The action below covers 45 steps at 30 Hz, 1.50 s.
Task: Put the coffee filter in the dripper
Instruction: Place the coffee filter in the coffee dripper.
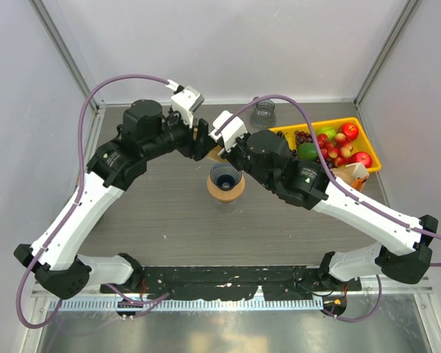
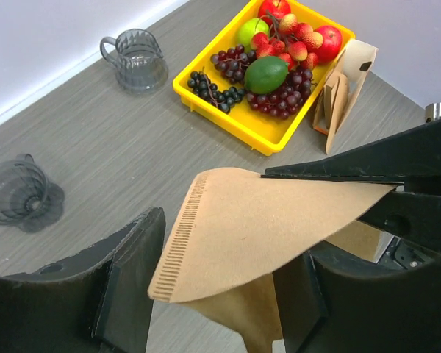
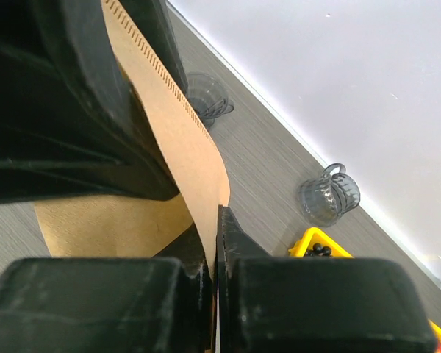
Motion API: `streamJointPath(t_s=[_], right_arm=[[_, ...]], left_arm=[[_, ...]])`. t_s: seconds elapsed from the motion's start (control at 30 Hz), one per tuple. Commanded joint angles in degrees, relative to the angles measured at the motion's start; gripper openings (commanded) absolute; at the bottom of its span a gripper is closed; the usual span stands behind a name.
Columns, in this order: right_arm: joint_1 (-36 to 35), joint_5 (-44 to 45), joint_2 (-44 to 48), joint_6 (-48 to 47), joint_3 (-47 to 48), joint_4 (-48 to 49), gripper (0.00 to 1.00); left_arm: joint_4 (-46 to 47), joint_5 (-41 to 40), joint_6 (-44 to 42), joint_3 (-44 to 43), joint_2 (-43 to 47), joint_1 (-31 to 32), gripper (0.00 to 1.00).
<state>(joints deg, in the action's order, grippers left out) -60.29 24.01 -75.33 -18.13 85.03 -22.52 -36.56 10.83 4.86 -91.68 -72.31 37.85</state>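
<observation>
- The coffee filter hangs in the air above the table, between the two grippers and not yet in any dripper
- The right gripper is pinched tight on one edge of the paper; its own wrist view shows the sheet running straight into the closed fingers
- The left gripper has its fingers spread to either side of the filter, with a gap showing on the seam side, so by my judgement it bears none of the load
- Clear glass jugs stand on the table off to one side in the left wrist view, and the overhead view shows a dark ribbed cone in a tan ring just in front of the grippers; only the cone reads as a dripper, so it is the one meant
- The filter looks like thin tan paper, so probably almost weightless and limp: likely to sag, flutter and crease under a hard squeeze, and to tear if the two grippers pull against each other
- The crimped seam looks like the stiffest part, so the best hold is the top rim close to it, on one layer only, letting the mouth open; the two layers look slightly parted
- It should go in point first and be let go low, since so light a thing can drift and perch crooked on the rim
</observation>
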Motion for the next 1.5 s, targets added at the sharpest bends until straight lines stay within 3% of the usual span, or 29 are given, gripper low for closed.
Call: streamJointPath(t_s=[0.0,0.2,0.27,0.33,0.43,0.53,0.67,0.7,0.83,0.93,0.97,1.07,1.13,1.47], right_arm=[[0.00,-1.51,2.20,-1.46,-0.57,-0.59,0.05],[0.00,-3.70,2.03,-2.87,-0.31,-1.91,0.05],[0.09,-4.50,2.20,-3.31,-0.31,-1.65,0.05],[0.00,-4.76,2.20,-3.40,-0.22,-1.21,0.05],[0.00,-4.68,1.86,-3.49,0.04,-0.86,0.05],[0.00,-3.62,1.33,-3.23,0.57,0.11,0.05],[0.70,-1.42,0.01,-1.30,1.97,0.73,0.05],[1.31,-1.60,-0.43,-0.25,2.33,0.73,0.05],[2.28,-1.86,-1.22,2.82,4.17,1.16,0.05],[4.12,-3.17,-1.84,6.61,5.49,0.82,0.07],[4.65,-3.61,-2.10,8.36,6.36,0.12,0.10],[6.93,-5.72,-2.28,12.32,7.43,-1.82,0.36],[7.82,-7.31,-1.93,13.73,7.87,-3.14,0.47],[8.09,-8.46,-3.15,19.35,9.18,-7.27,0.55]], left_arm=[[0.35,2.44,-3.45,-0.43,2.35,-0.32,0.61],[-1.33,2.53,-3.28,-2.28,0.86,-0.32,0.60],[-2.02,3.05,-3.19,-2.80,0.16,-0.32,0.56],[-2.81,3.23,-2.41,-3.07,-0.54,-0.40,0.45],[-3.26,4.37,-0.74,-3.16,-1.25,-0.32,0.42],[-1.86,5.95,1.28,-2.28,-0.99,-0.32,0.33],[0.16,5.87,4.27,-0.61,-0.20,-0.40,0.33],[1.21,5.70,4.89,0.09,0.24,-0.40,0.30],[5.26,4.55,9.01,3.43,1.47,-0.40,0.00],[5.10,2.72,12.88,4.49,1.30,-0.32,0.00],[4.92,0.96,14.11,4.67,1.56,-0.40,0.00],[7.10,-4.31,17.01,7.12,3.05,-0.40,0.00],[9.65,-5.90,18.51,8.44,4.11,-0.40,0.00],[15.46,-9.60,24.31,9.50,4.64,-0.14,0.00]])
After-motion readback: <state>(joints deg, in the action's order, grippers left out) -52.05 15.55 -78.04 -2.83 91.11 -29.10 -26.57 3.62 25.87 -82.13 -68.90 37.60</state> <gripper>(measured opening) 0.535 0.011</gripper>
